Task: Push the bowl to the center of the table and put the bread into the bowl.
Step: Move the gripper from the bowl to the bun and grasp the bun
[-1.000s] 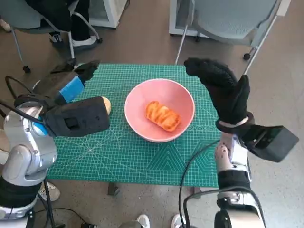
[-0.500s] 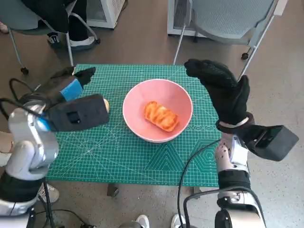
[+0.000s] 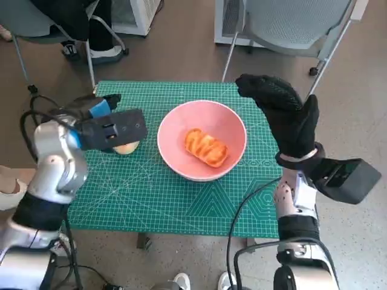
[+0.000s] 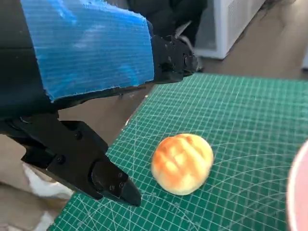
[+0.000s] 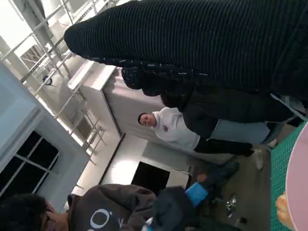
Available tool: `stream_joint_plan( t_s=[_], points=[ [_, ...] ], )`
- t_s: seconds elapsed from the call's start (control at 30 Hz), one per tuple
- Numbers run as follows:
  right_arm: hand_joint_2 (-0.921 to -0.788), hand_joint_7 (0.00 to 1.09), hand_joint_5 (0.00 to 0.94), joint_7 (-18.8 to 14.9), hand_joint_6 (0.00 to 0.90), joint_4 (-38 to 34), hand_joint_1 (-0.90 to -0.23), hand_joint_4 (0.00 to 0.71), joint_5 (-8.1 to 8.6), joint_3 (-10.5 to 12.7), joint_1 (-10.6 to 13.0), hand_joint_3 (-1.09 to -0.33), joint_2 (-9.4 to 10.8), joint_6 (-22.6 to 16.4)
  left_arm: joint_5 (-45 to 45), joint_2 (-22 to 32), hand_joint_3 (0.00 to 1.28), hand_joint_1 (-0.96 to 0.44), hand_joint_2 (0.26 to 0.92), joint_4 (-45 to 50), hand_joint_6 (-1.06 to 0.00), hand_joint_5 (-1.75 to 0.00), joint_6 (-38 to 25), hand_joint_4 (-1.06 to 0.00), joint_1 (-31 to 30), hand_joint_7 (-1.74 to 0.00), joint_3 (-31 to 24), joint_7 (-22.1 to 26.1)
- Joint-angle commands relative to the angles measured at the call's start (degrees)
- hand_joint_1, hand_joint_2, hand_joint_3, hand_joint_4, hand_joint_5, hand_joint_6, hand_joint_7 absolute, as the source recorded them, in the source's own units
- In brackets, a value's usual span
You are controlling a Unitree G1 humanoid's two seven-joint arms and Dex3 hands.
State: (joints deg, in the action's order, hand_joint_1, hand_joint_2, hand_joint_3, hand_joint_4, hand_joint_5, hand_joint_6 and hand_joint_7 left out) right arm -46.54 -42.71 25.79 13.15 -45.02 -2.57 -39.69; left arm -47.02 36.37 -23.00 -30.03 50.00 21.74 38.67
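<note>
A pink bowl [image 3: 202, 140] stands near the middle of the green mat [image 3: 175, 199], and a glazed bread [image 3: 207, 147] lies inside it. A second, round bun [image 3: 124, 147] lies on the mat left of the bowl, partly hidden under my left wrist. In the left wrist view the bun [image 4: 183, 163] rests on the mat beyond the spread black fingers [image 4: 110, 180], untouched. My left hand [image 3: 100, 109] is open near the mat's far left corner. My right hand [image 3: 283, 115] is raised, open, over the mat's right edge beside the bowl.
Chair legs and a person's feet [image 3: 97, 51] stand on the floor beyond the table's far left. A grey chair [image 3: 290, 24] stands behind the far right. The right wrist view shows people [image 5: 173, 127] nearby, the bowl's rim [image 5: 298, 183] and my left hand's blue tape [image 5: 196, 192].
My left forearm has swung in toward the table, over the mat's left edge, and the round bun now shows below the wrist. The right hand, bowl and glazed bread have stayed put.
</note>
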Motion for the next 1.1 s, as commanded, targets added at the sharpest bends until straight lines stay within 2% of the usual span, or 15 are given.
stream_joint_plan(
  t_s=[0.03, 0.3, 0.53, 1.1],
  points=[
    [-0.921, 0.35, 0.002, -0.19, -0.001, -0.56, -0.676, 0.12, -0.09, -0.03, 0.28, -0.922, -0.43, 0.64, -0.6, -2.2, 0.01, -0.18, 0.685, -9.12, -0.15, 0.0, 1.86, 0.0, 5.29, 0.0, 2.08, -2.39],
    [-0.921, 0.35, 0.002, -0.19, -0.001, -0.96, -0.676, 0.12, -0.25, -0.05, -0.03, -0.922, -0.51, 0.54, -0.13, -6.78, 0.0, -0.17, 0.682, -26.77, -0.14, 0.0, 6.51, 0.0, 13.02, 0.0, 4.94, -7.81],
    [-0.921, 0.35, 0.002, -0.03, -0.001, -0.9, -0.676, 0.121, -0.42, -0.17, 0.01, -0.921, -0.37, 0.49, 0.49, -9.88, 0.0, -0.24, 0.683, -37.64, -0.15, 0.0, 9.61, 0.0, 17.61, -0.01, 6.39, -12.04],
    [-0.921, 0.37, 0.001, 0.28, -0.001, 0.83, -0.679, 0.121, -0.42, -0.31, 1.02, -0.922, -0.75, 1.04, 0.71, -13.12, 0.0, -0.31, 0.679, -49.72, -0.13, 0.0, 14.9, 0.0, 21.7, 0.0, 10.02, -12.51]
  ],
)
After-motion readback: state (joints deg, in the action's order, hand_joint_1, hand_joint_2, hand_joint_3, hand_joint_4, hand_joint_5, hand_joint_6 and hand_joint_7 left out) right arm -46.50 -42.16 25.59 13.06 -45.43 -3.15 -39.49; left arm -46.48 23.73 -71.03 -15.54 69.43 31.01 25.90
